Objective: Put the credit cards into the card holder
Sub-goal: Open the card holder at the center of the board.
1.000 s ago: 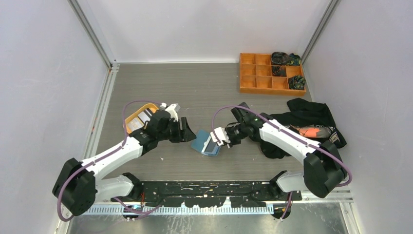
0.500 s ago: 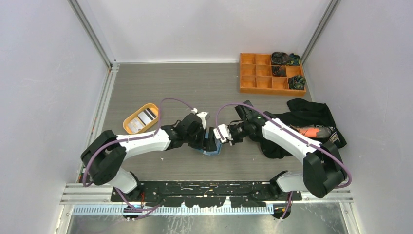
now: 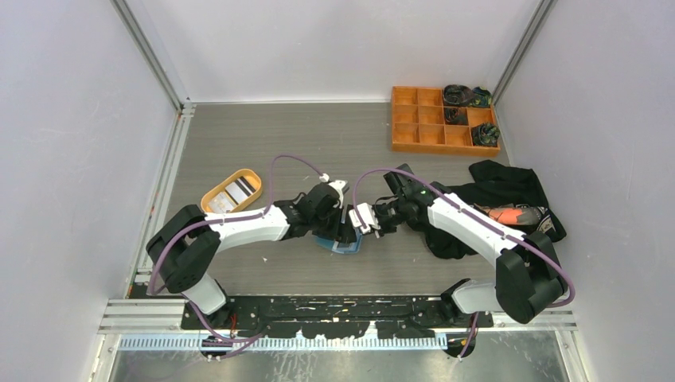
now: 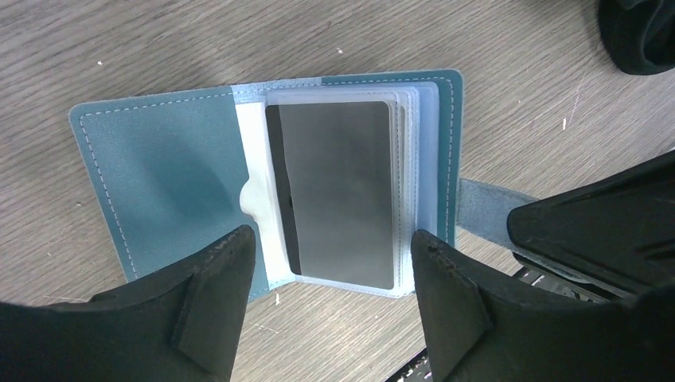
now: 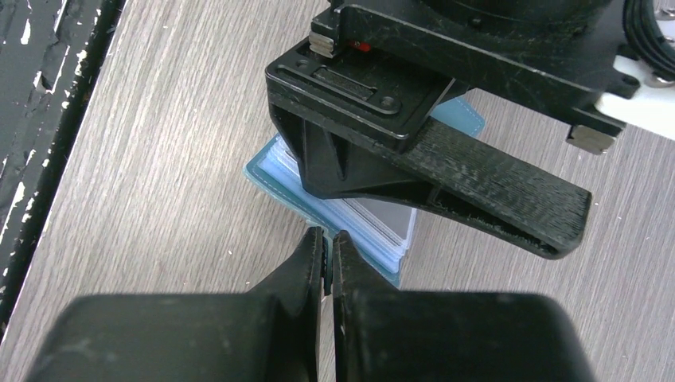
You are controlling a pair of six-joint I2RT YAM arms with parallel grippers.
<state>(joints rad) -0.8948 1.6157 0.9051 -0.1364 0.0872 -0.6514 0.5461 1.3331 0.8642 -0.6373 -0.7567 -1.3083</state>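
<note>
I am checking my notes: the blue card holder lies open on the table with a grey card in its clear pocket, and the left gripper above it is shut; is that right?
Not quite: the left gripper is open, its fingers apart above the card holder and its grey card, as the left wrist view shows.

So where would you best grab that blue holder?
Probably by the strap tab poking out past its edge, coming in low from that side. The holder lies open and flat on the table, leaving little else to pinch.

Overhead — wrist close-ups (card holder [image 4: 159,175] shared)
</note>
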